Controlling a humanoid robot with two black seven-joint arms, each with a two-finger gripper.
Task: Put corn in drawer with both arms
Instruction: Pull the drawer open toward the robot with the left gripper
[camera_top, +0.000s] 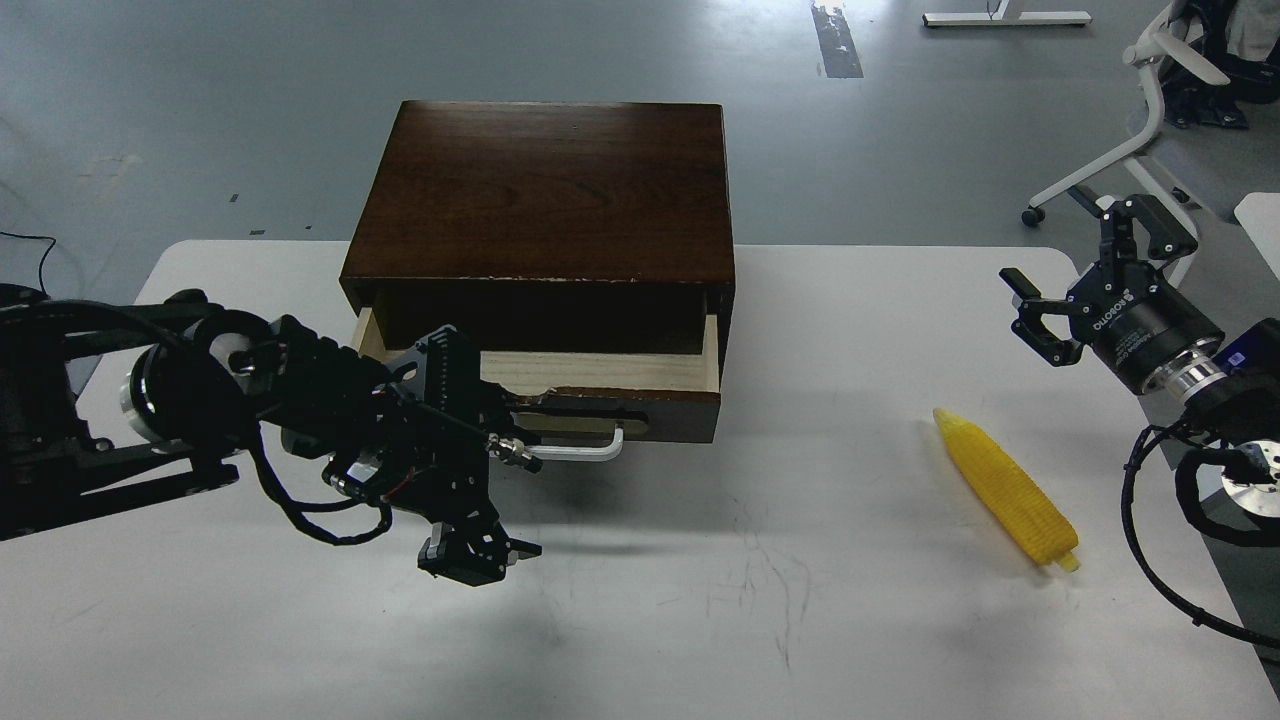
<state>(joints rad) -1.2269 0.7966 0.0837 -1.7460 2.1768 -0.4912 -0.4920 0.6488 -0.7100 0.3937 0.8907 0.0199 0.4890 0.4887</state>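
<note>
Corn cob (1008, 489) lies on the table (850, 620), apart from both grippers.
Right gripper (1075, 290) spread wide above it; left gripper's (478, 558) jaws unreadable, before the part-open drawer (600, 372).

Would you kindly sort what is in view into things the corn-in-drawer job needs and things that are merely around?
Belongs to the job:
- bright yellow ribbed plastic corn cob, lying on the table
- dark brown wooden drawer, partly open
- left gripper
- right gripper, open

Just around:
- dark wooden box top
- white table
- white office chair on the floor behind
</note>
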